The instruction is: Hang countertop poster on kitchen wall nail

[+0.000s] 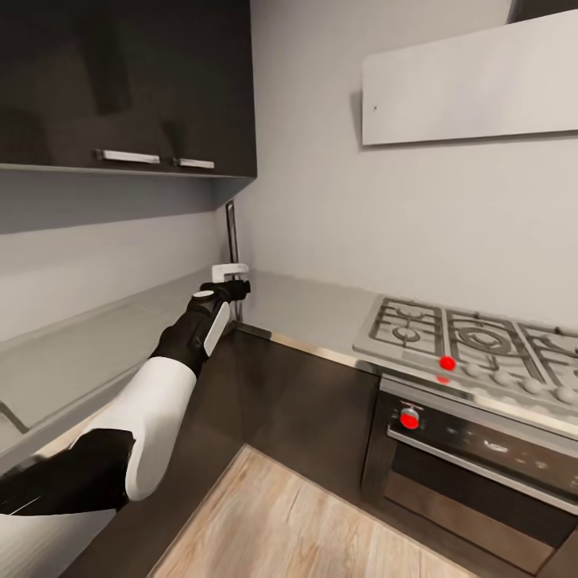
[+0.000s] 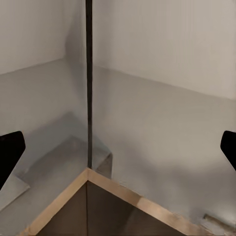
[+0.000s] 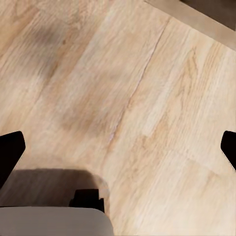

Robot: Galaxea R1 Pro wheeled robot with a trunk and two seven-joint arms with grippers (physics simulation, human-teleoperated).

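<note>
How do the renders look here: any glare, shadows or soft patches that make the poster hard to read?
Head view: even light, faint reflections on the dark wall cabinets, and the poster shows edge-on as a thin dark strip past the left gripper. Left wrist view: the poster is a dark line, with a soft reflection on the grey countertop. Right wrist view: a blurry shadow on the wood floor.

Upper left of the head view, the wall cabinets point(image 1: 120, 80) look glossy and dark; the table point(image 1: 313, 309) is smooth, matt grey metal; the hob point(image 1: 474, 341) lower right is brushed silver metal; the floor point(image 1: 313, 522) is pale, grained wood planks.
</note>
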